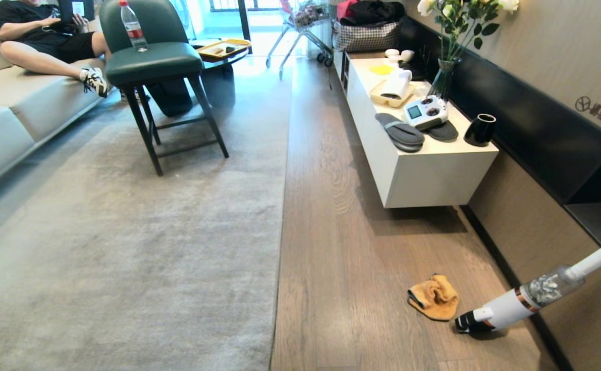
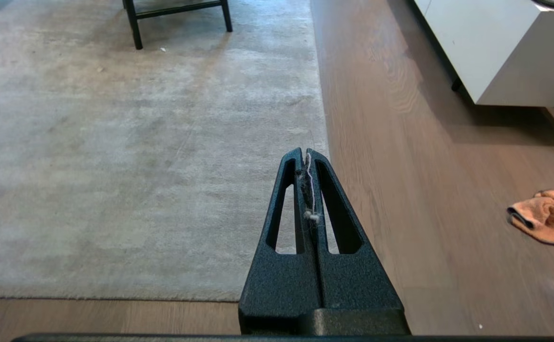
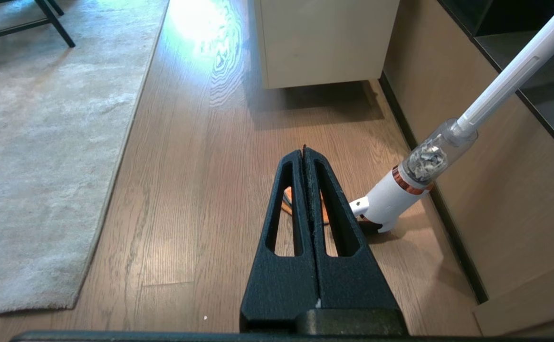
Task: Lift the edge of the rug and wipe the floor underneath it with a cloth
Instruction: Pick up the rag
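The cloth (image 1: 434, 297) lies crumpled on the floor (image 1: 341, 216) near the wall, just beside a vacuum (image 1: 517, 304). It looks soft and light, best pinched at a raised fold. The rug edge (image 1: 282, 206) lies flat and looks floppy but heavy; take its near corner. Left claw (image 2: 307, 154) and right claw (image 3: 304, 153) are both closed, empty.

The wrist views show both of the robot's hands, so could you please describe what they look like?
Both look alike. The left hand and the right hand are matte black with a rough, grainy surface, each made of two long tapering fingers with an elongated slot cut through each finger, widening to a blocky base. The left hand has grey fluff and a pale thread caught along its inner seam. No cables or markings show.
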Tool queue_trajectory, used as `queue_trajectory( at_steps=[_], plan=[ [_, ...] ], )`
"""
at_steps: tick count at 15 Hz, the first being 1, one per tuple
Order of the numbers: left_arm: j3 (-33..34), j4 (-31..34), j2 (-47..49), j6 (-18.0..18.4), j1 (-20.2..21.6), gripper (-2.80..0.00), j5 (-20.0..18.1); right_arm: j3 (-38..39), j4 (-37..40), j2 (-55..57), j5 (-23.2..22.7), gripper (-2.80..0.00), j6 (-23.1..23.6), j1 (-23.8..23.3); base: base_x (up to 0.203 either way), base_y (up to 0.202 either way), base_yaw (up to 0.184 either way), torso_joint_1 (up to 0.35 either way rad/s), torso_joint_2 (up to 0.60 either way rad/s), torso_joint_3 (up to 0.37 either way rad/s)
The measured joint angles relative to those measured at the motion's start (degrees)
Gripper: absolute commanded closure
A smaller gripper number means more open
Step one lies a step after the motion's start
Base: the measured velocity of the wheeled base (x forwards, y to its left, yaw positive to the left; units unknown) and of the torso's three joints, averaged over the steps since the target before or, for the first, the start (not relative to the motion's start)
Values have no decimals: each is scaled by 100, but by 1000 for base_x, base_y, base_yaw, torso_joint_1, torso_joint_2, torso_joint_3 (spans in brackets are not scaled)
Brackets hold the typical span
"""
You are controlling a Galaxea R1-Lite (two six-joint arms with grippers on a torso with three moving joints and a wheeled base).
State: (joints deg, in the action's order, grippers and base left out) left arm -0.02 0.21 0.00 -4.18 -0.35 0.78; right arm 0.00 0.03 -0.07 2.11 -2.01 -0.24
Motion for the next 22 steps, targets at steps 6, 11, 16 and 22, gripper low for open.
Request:
queue_trajectory(
  at_steps=[6, 11, 16, 22],
  plan=[
    [2, 6, 0, 0, 0, 0, -2, 0, 8, 0, -2, 0, 0, 0, 0, 0, 0, 21, 48, 45],
    [2, 4, 0, 0, 0, 0, -2, 0, 8, 0, 0, 0, 1, 0, 0, 0, 0, 0, 0, 0],
    [2, 4, 0, 2, 0, 0, -4, 0, 13, 0, 1, 0, 4, 2, 0, 0, 0, 0, 0, 0],
    [2, 6, 0, -9, 2, 0, -2, 0, 11, 0, 0, 0, 3, 2, 0, 0, 0, 1, 1, -24]
  ],
)
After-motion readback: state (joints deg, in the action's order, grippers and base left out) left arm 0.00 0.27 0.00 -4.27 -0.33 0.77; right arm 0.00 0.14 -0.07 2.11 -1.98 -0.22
